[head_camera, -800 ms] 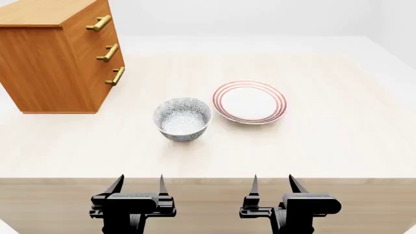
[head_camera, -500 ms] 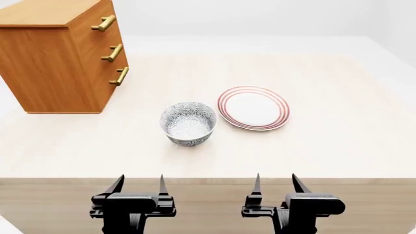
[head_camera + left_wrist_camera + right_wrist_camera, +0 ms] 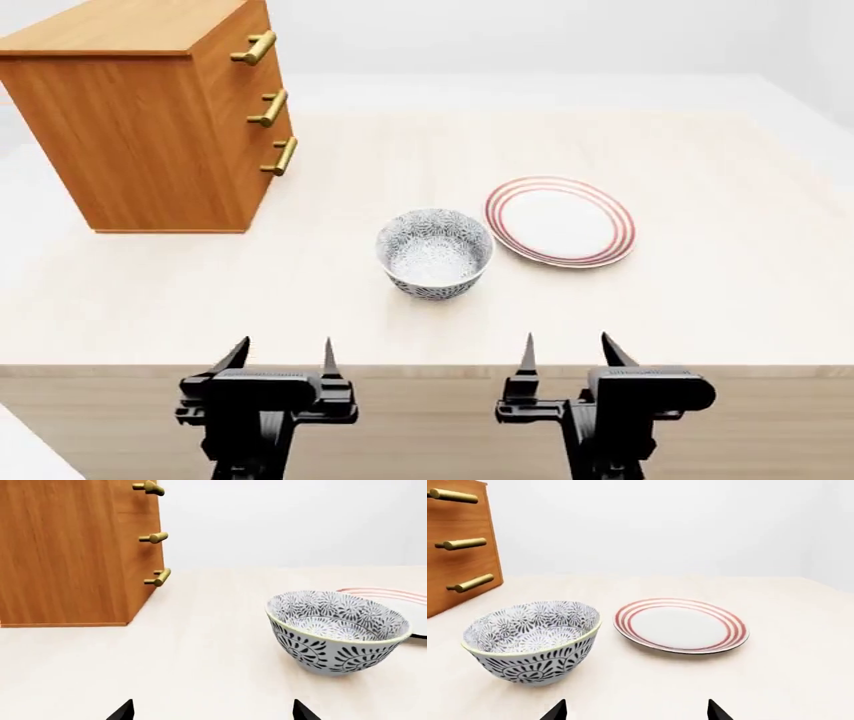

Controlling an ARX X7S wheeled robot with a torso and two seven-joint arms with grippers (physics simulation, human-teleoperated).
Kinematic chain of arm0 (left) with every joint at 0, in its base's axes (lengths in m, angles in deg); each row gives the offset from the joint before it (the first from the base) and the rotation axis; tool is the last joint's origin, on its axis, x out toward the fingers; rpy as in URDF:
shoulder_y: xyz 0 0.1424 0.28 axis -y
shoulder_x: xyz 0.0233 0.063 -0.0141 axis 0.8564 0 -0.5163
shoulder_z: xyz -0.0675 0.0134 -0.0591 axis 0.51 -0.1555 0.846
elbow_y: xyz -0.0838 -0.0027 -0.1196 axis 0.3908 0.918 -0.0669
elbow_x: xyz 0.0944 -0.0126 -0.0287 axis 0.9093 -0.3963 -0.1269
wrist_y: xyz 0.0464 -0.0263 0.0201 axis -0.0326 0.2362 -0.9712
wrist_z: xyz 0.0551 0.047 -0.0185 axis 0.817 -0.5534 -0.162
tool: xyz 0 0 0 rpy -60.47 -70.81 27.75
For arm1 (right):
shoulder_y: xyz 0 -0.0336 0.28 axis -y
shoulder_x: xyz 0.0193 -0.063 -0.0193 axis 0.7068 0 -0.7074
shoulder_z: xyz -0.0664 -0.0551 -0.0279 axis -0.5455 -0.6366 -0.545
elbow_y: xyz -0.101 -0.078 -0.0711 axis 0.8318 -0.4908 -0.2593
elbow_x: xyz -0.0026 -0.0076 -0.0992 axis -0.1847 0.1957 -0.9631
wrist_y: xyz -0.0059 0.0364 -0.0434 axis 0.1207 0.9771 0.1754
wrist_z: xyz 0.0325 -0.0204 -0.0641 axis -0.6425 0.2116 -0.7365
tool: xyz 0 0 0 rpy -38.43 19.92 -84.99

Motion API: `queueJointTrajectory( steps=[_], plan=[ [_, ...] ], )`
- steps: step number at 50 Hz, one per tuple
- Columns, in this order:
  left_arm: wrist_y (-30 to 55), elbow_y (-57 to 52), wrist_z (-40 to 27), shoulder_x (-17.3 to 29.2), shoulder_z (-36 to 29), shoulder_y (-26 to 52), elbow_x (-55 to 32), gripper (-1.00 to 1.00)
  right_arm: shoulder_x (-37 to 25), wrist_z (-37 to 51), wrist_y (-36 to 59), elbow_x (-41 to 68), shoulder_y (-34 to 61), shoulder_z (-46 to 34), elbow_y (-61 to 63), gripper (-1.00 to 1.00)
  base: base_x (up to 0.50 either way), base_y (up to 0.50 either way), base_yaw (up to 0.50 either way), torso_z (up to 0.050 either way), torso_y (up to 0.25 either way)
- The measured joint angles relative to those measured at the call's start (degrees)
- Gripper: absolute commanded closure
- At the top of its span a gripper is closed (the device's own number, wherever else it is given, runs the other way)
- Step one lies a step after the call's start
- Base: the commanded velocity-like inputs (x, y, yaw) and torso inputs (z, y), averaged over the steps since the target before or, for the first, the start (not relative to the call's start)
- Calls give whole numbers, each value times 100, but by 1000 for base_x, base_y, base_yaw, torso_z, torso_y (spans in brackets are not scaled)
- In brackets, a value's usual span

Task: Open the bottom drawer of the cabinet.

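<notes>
Both the left gripper (image 3: 280, 358) and the right gripper (image 3: 566, 353) hover at the near edge of the counter (image 3: 694, 300), jaws spread wide, holding and touching nothing. The bottom drawer (image 3: 274, 170) sits shut in the cabinet (image 3: 147, 130) at the far left, well apart from both.

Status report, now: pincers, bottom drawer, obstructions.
Left pincer and right pincer open, empty, at table's near edge. Bottom drawer shut, handle untouched. Bowl and plate sit right of the cabinet.
</notes>
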Motion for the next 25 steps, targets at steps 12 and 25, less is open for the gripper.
queueJointTrajectory(
  steps=[12, 25],
  plan=[
    [1888, -1520, -104, 173, 10, 779, -285, -100, -343, 104, 2220, 120, 932, -72, 1840, -100, 0, -42, 0, 0, 0],
    [2400, -1896, -185, 251, -8, 1036, -409, -100, -480, 200, 2867, 153, 1208, -115, 2333, -100, 206, -38, 0, 0, 0]
  ],
)
